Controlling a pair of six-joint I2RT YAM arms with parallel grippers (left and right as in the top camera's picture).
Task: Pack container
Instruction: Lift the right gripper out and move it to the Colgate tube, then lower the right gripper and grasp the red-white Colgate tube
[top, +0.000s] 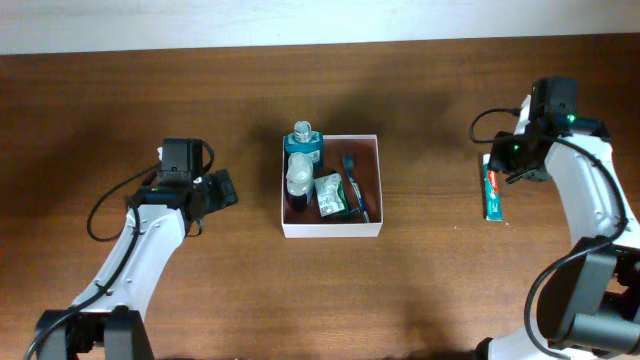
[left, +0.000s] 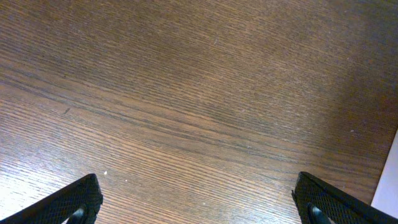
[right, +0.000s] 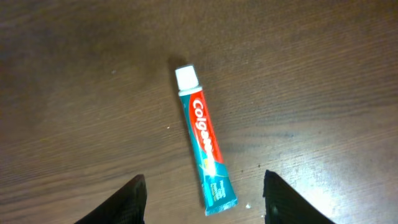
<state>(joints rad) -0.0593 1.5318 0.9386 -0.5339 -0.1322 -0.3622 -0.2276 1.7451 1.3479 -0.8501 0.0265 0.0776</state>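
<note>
- The square, shallow container, with thin white walls and a reddish-brown inside, sat near the middle of the dark brown wooden table, between the two arms.
- Inside it, along the left wall, lay a teal bottle with a white cap, its cap end reaching over the far wall, and just nearer the camera a small white rounded bottle.
- A small green-and-white packet lay in the middle of the box, and a blue-handled toothbrush lay lengthwise just to its right.
- A red, white and teal toothpaste tube with a white cap lay flat on the table well to the right of the container, apart from it.
- The right gripper hung over that tube; its two black fingers stood apart on either side of the tube's crimped end, gripping nothing.
- In the overhead view the tube's far end showed just left of the right gripper.
- The left gripper sat well left of the container, pointing toward it.
- Its black fingers were spread wide over bare wood, holding nothing.
</note>
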